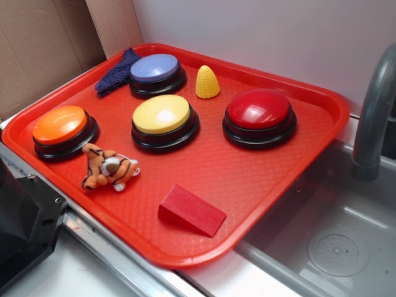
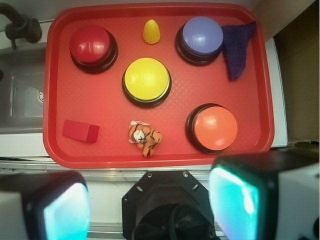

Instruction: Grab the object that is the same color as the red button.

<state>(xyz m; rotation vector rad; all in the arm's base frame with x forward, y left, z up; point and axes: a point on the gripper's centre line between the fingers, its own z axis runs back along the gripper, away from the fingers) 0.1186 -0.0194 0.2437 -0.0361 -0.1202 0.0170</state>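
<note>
The object, a small matte red wedge block (image 1: 190, 210) (image 2: 80, 131), lies on the big red tray (image 1: 235, 167) (image 2: 100, 100) near its front edge on the sink side. The red button (image 1: 258, 111) (image 2: 91, 45), a glossy dark-red dome on a black base, stands at the tray's back on that same side. In the wrist view my gripper (image 2: 150, 210) hangs high above the robot base, off the tray's near edge. It is open, its fingers wide apart with nothing between them. It does not show in the exterior view.
Also on the tray are a yellow button (image 1: 162, 116), an orange button (image 1: 60, 125), a blue-purple button (image 1: 154, 68), a yellow corn toy (image 1: 207, 82), a plush tiger (image 1: 109, 168) and a purple cloth (image 1: 116, 71). A sink (image 1: 334, 235) with a grey faucet (image 1: 374, 111) lies beside the tray.
</note>
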